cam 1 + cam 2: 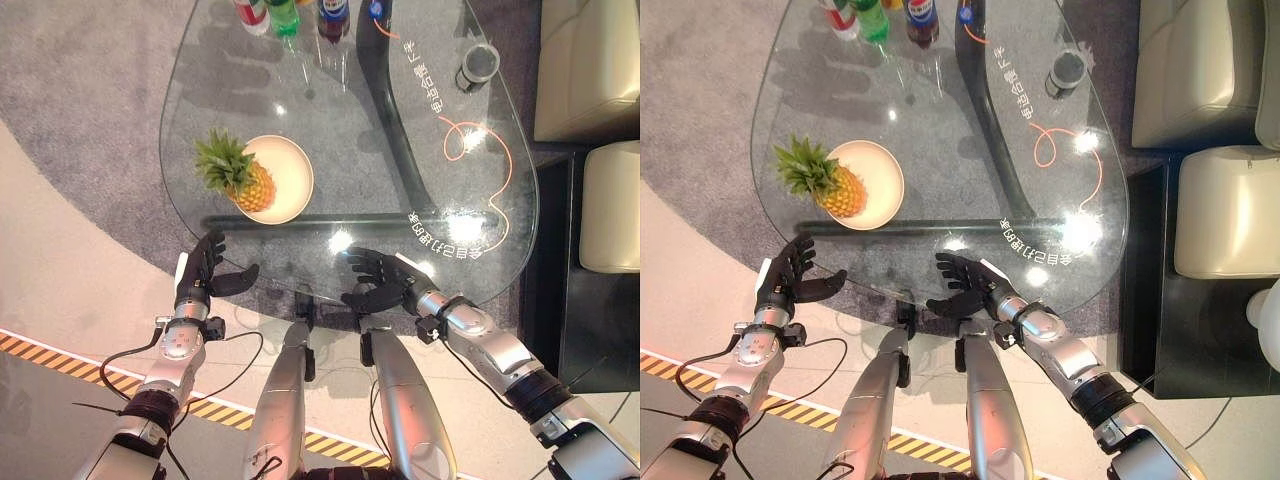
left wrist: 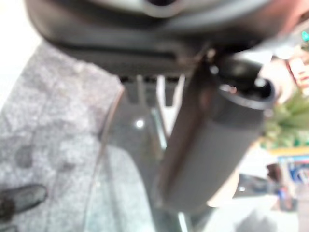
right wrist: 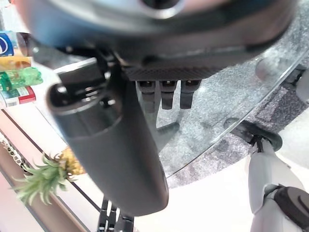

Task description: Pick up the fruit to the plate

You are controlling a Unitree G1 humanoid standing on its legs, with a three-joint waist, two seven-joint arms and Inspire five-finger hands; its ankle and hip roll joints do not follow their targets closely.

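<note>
A pineapple [image 1: 243,177] with a green crown lies on a cream plate [image 1: 293,168] on the left part of the glass table [image 1: 420,150]. The crown hangs over the plate's left rim. My left hand [image 1: 205,270] hovers open at the table's near edge, below and left of the plate, holding nothing. My right hand [image 1: 378,281] is open over the near edge of the glass, to the right of the plate, also empty. The pineapple [image 3: 53,171] appears past my right thumb in the right wrist view.
Several drink bottles [image 1: 290,14] stand at the table's far edge. A dark cup [image 1: 477,65] sits at the far right of the glass. Cream sofa cushions [image 1: 610,205] lie to the right. Grey carpet lies under the table.
</note>
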